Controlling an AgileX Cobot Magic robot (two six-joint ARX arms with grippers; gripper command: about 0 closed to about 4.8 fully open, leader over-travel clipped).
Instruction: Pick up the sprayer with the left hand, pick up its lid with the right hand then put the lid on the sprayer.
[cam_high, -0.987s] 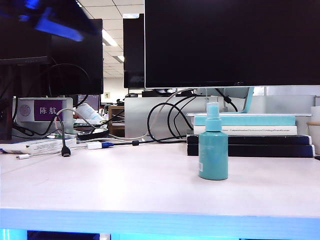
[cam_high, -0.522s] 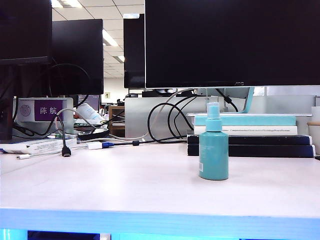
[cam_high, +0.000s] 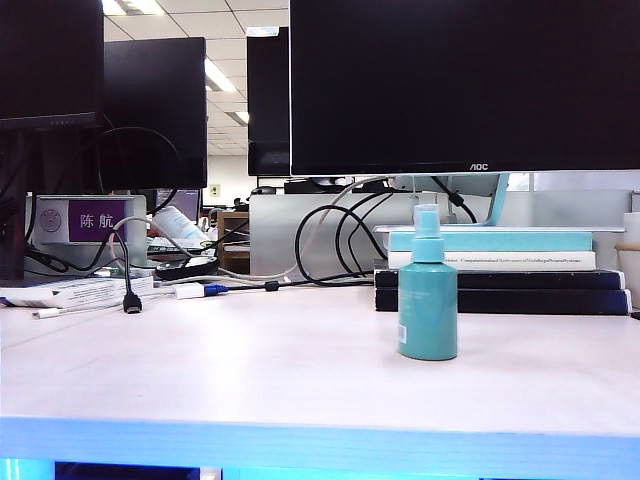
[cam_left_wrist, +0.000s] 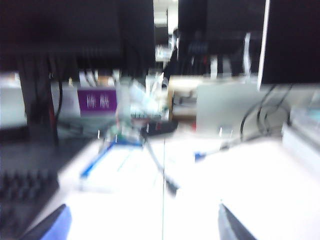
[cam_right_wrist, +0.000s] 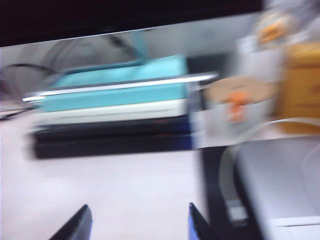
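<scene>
The sprayer (cam_high: 427, 298) is standing upright on the table (cam_high: 250, 370), just in front of a stack of books (cam_high: 495, 268). The left gripper (cam_left_wrist: 142, 225) and the right gripper (cam_right_wrist: 137, 222) are hanging over the table, fingers apart, holding nothing.

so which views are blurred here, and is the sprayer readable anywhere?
Exterior view: sharp; the sprayer stands crisp on the table, with a blue cast along the front edge. Left wrist view: motion-smeared, left claw tips just visible. Right wrist view: smeared sideways, right claw tips visible; no sprayer in either.
</scene>
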